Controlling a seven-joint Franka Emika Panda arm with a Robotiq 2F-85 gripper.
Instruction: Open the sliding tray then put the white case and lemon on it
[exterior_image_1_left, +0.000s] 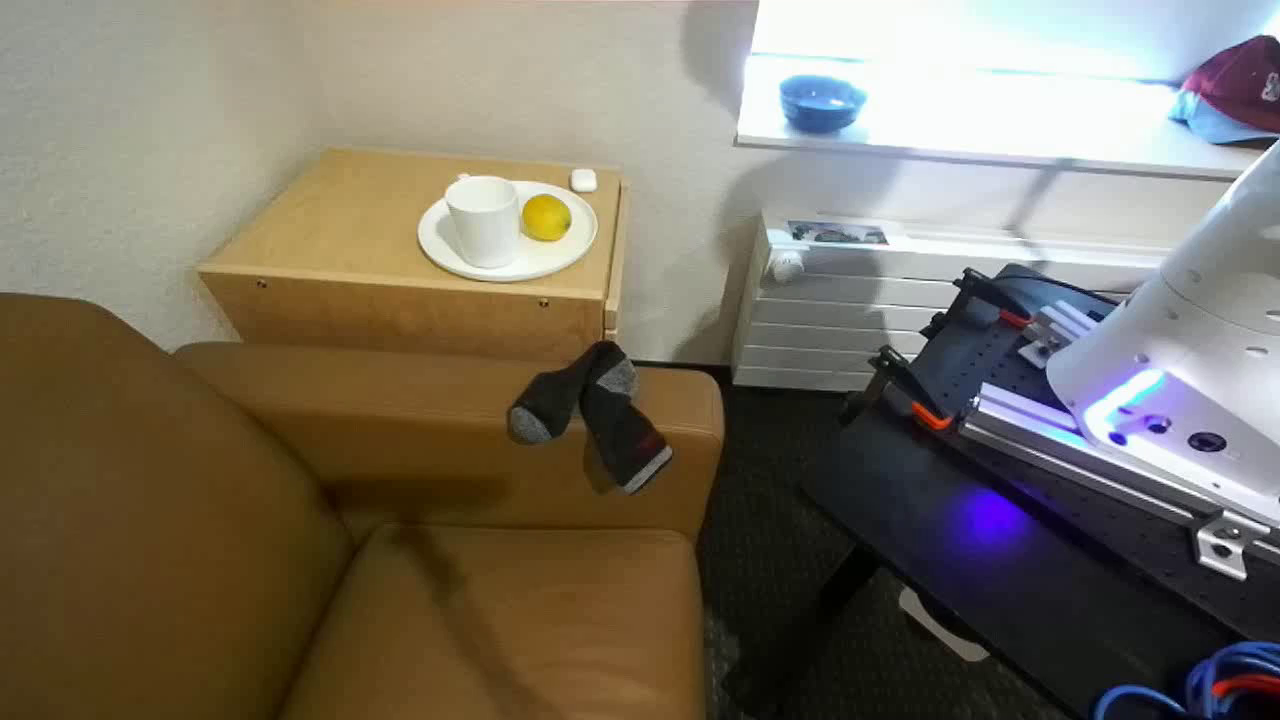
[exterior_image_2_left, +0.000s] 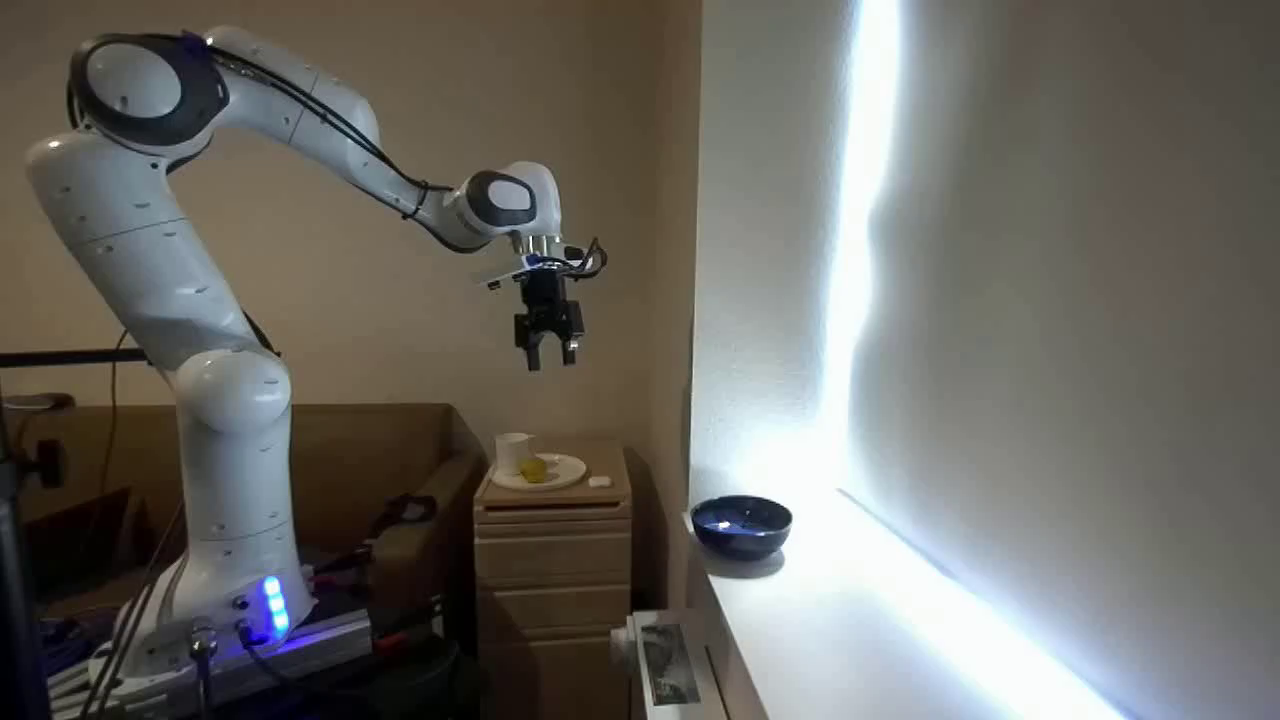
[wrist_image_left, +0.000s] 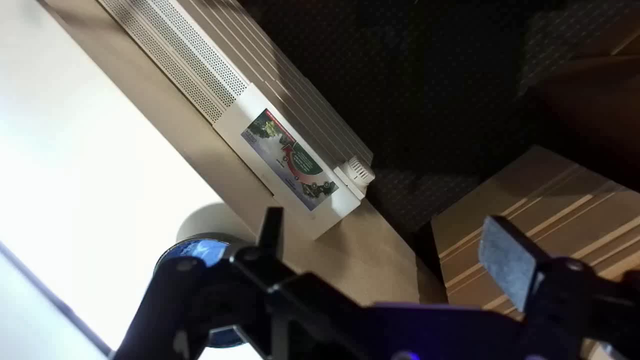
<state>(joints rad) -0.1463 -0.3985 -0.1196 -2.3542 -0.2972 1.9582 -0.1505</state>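
Bowl (wrist_image_left: 200, 249) partly behind gripper (wrist_image_left: 388, 235), wrist view

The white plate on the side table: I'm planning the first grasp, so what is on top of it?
A white mug and the lemon. The parts of the plate directly beneath them are covered and cannot be seen.

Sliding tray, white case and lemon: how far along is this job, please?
Done: nothing yet; the sliding tray appears pushed in above the drawers. Under way: no grasp; the hand hangs open and empty. Left: opening the tray, then moving onto it the lemon from the plate and the white case from the side table.
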